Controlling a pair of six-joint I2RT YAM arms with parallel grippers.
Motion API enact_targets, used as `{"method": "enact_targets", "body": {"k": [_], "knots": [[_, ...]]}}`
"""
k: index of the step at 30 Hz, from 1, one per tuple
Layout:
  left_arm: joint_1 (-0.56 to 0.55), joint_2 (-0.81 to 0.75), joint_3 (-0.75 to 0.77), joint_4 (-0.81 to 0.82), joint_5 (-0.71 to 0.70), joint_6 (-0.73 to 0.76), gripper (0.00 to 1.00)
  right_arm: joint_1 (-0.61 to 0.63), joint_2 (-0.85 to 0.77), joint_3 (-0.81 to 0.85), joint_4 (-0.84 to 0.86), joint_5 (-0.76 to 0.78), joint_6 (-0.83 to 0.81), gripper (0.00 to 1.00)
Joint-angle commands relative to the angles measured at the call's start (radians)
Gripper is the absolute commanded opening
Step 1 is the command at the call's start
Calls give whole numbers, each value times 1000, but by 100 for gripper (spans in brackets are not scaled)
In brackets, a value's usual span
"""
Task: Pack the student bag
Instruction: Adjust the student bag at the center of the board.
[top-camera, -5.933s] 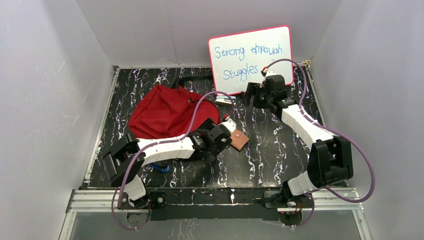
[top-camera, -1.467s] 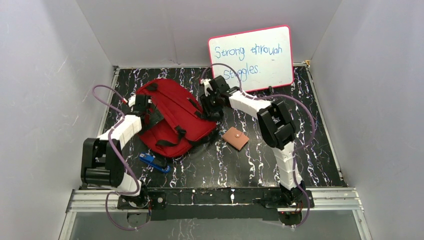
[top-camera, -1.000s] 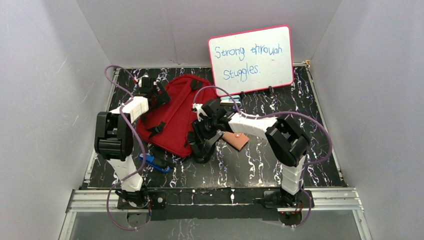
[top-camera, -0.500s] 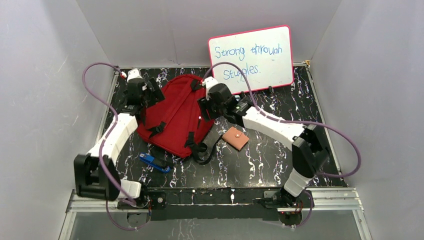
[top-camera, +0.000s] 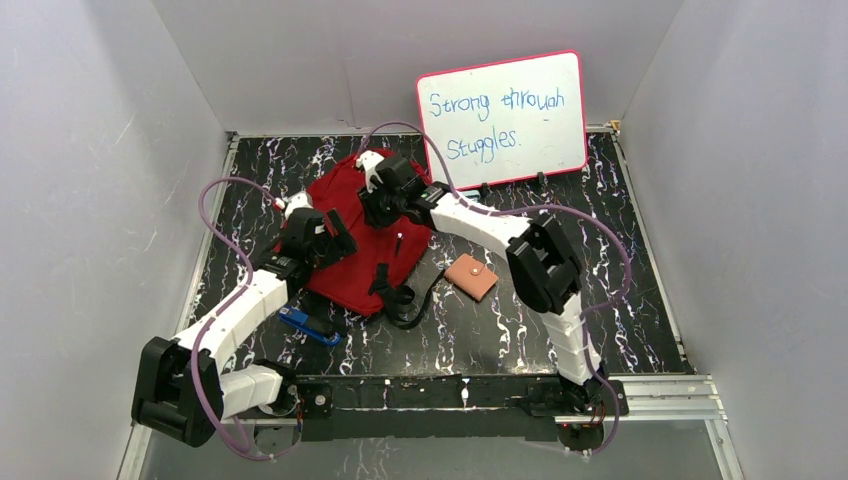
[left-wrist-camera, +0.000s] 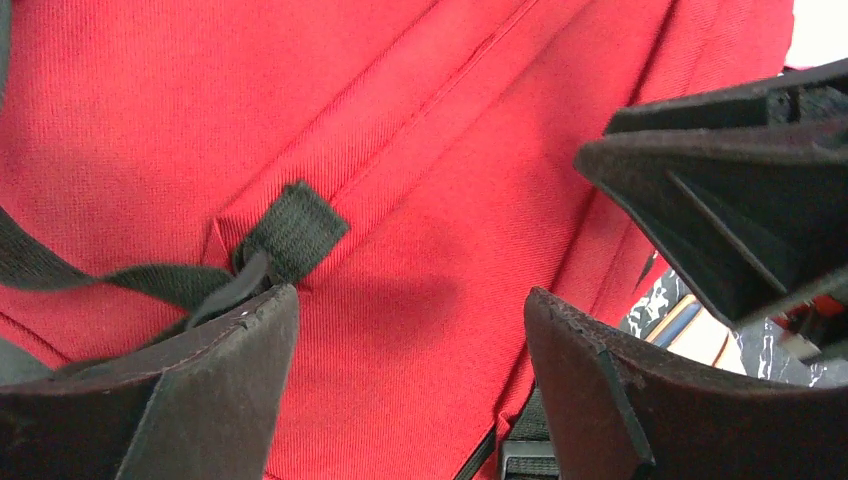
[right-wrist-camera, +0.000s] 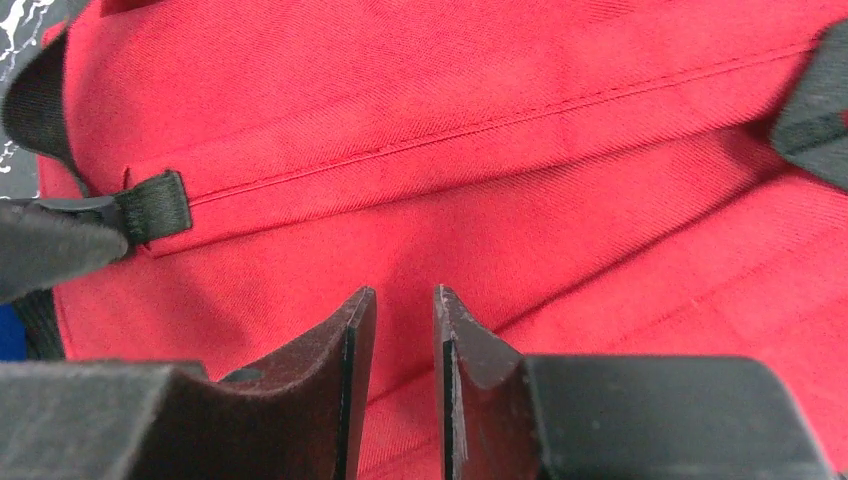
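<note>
Both your arms have moved in over the student bag (top-camera: 350, 277): left gripper (left-wrist-camera: 410, 310) spread wide above its L side. Right gripper (right-wrist-camera: 400, 300) at far end, jaws nearly closed, can't tell if pinching fabric.

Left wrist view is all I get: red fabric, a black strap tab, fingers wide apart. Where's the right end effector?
Observer: The right end effector is over the far part of the student bag, on the side toward the whiteboard.
Operator: Is it gripping?
Observer: Its wrist view shows the jaws a narrow gap apart above the bag, with nothing visibly pinched.
Operator: Anything lying outside the bag?
Observer: A tan wallet lies on the table to the bag's right, and a blue item lies beside its near edge.
</note>
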Motion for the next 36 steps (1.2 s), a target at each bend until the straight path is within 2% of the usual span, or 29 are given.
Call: {"method": "enact_targets", "body": {"k": [1, 5, 14, 23, 32, 34, 36], "knots": [[-4, -21, -32, 8, -20, -93, 79, -1, 69, 120, -47, -11, -18, 34], [-4, 21, -40, 21, -23, -95, 79, 0, 110, 162, -168, 83, -21, 30], [-4, 104, -44, 28, -55, -92, 81, -1, 17, 75, -288, 341, -38, 28], [-4, 131, -51, 35, -64, -97, 82, -11, -72, -113, -366, 496, -59, 27], [-4, 153, -43, 40, -61, -92, 83, -81, -198, -247, -334, 488, -43, 29], [-4, 153, -43, 42, -63, -87, 82, -88, -229, -260, -323, 438, -54, 32], [-4, 154, -44, 43, -66, -85, 83, -88, -265, -276, -295, 316, -68, 37]]}}
